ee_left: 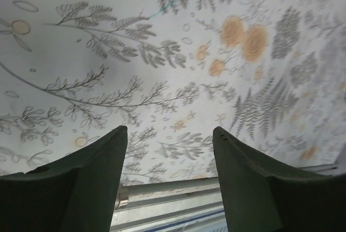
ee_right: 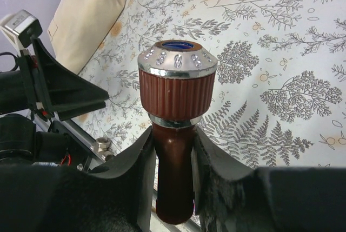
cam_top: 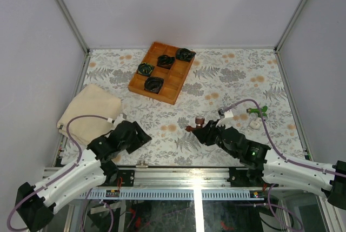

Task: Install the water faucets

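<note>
Faucet (ee_right: 177, 91) (red-brown, silvery cap past the jaws) pinched by the right gripper (ee_right: 173, 134); left gripper (ee_left: 170, 159) spread, empty, above floral tablecloth (ee_left: 162, 53).

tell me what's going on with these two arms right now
The right gripper is shut on the dark red-brown tap-shaped faucet with a silvery ribbed cap, clamping it by its stem. The left gripper is open and empty, pointed at the floral table cover. The bright green faucet lies on the cover to the right, beside a small white piece, with no gripper on it. Nothing looks installed yet.
</note>
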### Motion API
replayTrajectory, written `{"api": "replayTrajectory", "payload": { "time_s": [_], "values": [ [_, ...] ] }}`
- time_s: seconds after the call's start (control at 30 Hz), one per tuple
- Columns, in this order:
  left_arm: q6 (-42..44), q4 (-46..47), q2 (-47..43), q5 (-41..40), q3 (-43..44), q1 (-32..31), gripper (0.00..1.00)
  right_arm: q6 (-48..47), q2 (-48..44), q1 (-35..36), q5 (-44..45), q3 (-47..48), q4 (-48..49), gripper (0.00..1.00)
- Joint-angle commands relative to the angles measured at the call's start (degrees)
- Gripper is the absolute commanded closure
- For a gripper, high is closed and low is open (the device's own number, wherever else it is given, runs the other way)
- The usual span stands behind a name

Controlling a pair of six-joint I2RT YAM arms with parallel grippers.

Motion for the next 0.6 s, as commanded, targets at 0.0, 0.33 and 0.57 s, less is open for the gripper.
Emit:
{"api": "replayTrajectory", "payload": {
  "time_s": [0.0,0.33,0.57],
  "values": [
    [-3.0,-8.5,3.2,-8.0,3.5,-6.0,0.38,-2.9,0.4,0.0,0.2,3.7,2.1,1.00],
    [-9.2,-13.8,17.2,-14.1,8.9,-23.4,0.31,-5.6,1.1,0.0,-0.6,4.3,1.4,1.00],
    [-9.6,-14.3,20.4,-14.1,9.9,-23.8,0.28,-6.5,-0.8,0.1,-0.5,4.1,-0.3,0.99]
  ]
}}
